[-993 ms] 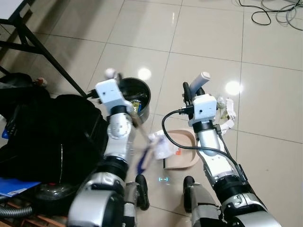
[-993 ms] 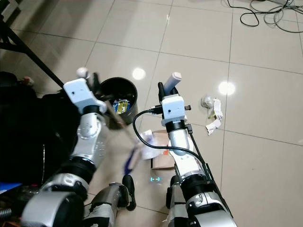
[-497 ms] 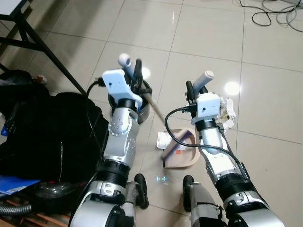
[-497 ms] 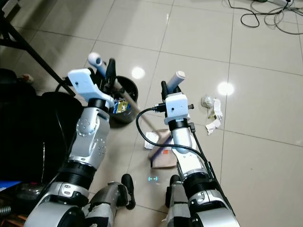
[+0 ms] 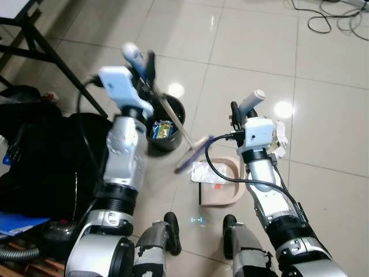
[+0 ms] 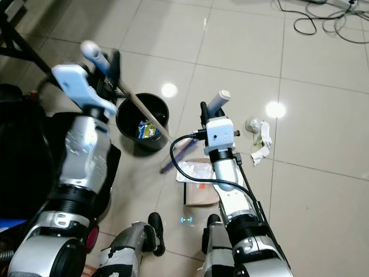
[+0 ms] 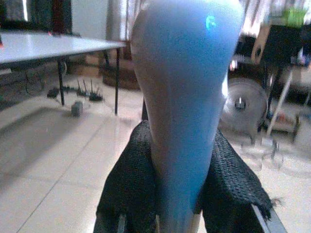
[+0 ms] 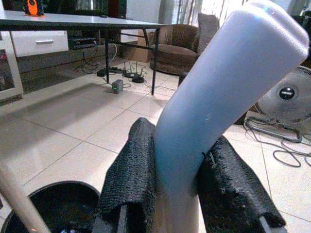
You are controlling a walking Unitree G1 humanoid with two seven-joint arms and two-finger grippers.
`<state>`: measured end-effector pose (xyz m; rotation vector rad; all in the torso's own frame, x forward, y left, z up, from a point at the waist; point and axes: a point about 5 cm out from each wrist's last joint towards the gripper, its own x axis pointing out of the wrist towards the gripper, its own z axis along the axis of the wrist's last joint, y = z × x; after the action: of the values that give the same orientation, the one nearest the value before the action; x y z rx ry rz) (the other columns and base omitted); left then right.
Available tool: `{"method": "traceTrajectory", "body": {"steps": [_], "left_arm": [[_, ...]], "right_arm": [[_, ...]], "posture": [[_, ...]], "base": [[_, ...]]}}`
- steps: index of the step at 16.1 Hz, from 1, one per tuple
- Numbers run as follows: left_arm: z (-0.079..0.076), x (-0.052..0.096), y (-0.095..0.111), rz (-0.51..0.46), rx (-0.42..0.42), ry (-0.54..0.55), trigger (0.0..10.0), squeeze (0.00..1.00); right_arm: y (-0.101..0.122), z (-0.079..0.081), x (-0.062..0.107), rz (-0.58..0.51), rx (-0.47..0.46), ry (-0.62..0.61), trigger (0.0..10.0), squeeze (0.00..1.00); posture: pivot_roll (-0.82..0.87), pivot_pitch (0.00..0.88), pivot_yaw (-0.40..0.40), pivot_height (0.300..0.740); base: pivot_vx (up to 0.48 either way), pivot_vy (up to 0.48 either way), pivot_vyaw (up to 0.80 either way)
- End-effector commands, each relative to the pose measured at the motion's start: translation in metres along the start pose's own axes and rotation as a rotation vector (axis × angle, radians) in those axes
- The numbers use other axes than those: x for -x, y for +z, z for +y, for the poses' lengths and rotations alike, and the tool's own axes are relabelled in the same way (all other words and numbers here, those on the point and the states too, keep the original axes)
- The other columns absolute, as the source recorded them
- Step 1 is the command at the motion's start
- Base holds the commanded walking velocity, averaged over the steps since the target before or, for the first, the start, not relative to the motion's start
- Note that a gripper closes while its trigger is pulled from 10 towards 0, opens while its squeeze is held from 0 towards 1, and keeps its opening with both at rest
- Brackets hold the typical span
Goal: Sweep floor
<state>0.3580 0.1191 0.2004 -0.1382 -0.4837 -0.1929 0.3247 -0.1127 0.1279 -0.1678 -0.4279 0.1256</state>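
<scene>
My left gripper (image 5: 144, 62) is shut on the pale blue grip of a broom (image 7: 187, 97), raised above the black bin (image 5: 164, 131). The wooden stick (image 5: 173, 121) slants down to the purple brush head (image 5: 193, 154), which hangs just off the floor between the bin and the dustpan. The beige dustpan (image 5: 225, 193) rests on the tiles with white paper (image 5: 209, 172) lying in it. My right gripper (image 5: 239, 111) is shut on the dustpan's grey handle (image 8: 218, 107). More crumpled paper scraps (image 6: 259, 141) lie on the floor right of the right arm.
A black bag (image 5: 52, 167) sits close on the left, with black table legs (image 5: 46, 57) behind it. The bin holds coloured wrappers (image 6: 147, 130). Cables (image 5: 334, 14) lie at the far right. My feet (image 5: 170, 231) stand just behind the dustpan.
The left arm has swung up and to the left, lifting the brush head out of the dustpan toward the bin. The paper stays in the dustpan. The right arm has barely moved.
</scene>
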Motion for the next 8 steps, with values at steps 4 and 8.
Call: {"method": "traceTrajectory", "body": {"steps": [4, 8], "left_arm": [[-0.015, 0.025, -0.048, 0.168, -0.035, -0.002, 10.0, 0.00], [-0.031, 0.036, -0.064, 0.222, 0.105, 0.045, 10.0, 0.00]], "right_arm": [[-0.023, 0.010, 0.024, 0.143, -0.023, 0.014, 10.0, 0.00], [-0.021, 0.016, 0.029, 0.138, -0.039, 0.024, 10.0, 0.00]], "posture": [[0.05, 0.361, 0.087, 0.740], [0.04, 0.348, 0.092, 0.740]], "base": [[0.000, 0.000, 0.00], [0.000, 0.000, 0.00]]}}
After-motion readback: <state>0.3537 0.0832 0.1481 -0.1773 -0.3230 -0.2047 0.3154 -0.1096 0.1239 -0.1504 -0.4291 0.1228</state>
